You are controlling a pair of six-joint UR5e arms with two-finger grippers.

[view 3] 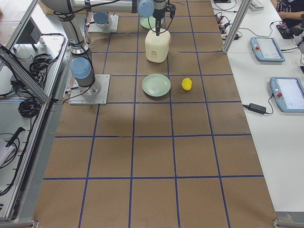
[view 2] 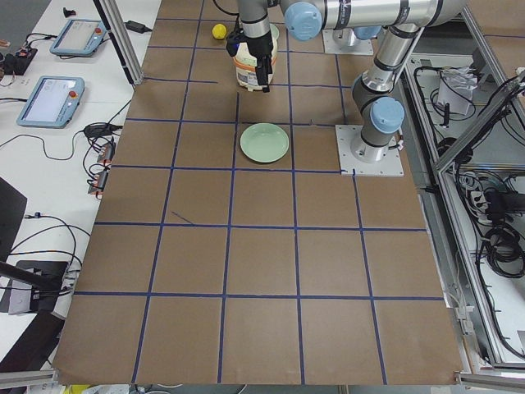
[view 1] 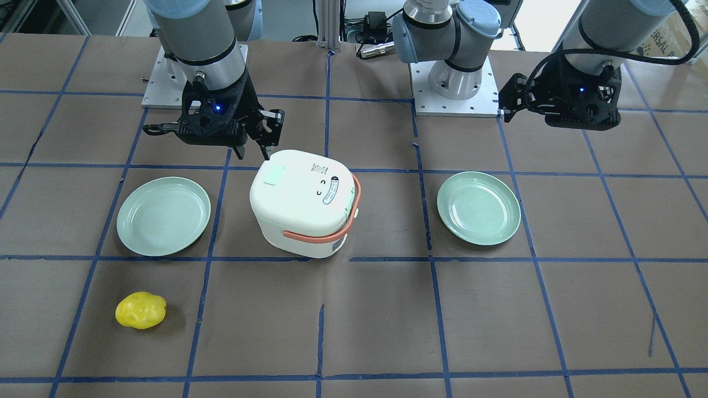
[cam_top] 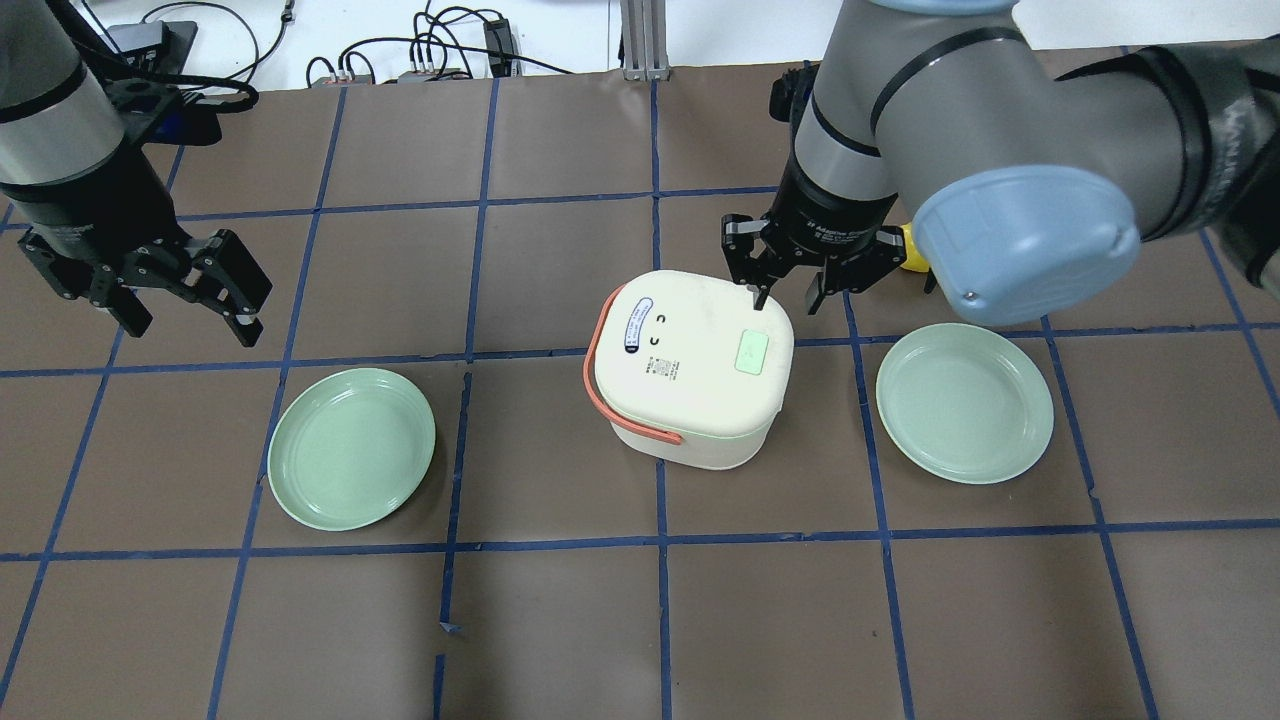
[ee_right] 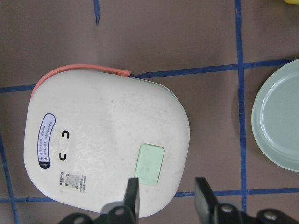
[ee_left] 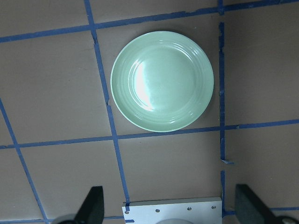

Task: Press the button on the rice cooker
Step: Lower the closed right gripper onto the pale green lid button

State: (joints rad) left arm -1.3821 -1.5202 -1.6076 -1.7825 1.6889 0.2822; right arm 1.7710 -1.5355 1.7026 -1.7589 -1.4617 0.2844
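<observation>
Rice cooker (cam_top: 690,400), white with an orange handle (cam_top: 590,372), stands upright near the middle of the brown worktop (cam_top: 560,620), between two pale green plates. Its button (cam_top: 751,353), a small mint-green tab, sits on the closed lid near the edge that faces the right arm, on the opposite side from the oval label. The right tool (cam_top: 788,298) hangs over that same edge of the cooker with its fingers spread partway and nothing between them; in the right wrist view one finger (ee_right: 132,198) lies just short of the button, and contact with the lid cannot be made out. The left tool (cam_top: 190,325) hovers well apart from the cooker, above the worktop beyond the left plate (cam_top: 351,462), jaws wide open and empty. The right plate (cam_top: 965,402) lies just beside the cooker on the right arm's side. A yellow lumpy object (view 1: 140,310) rests alone beyond that plate, near the operators' edge.
</observation>
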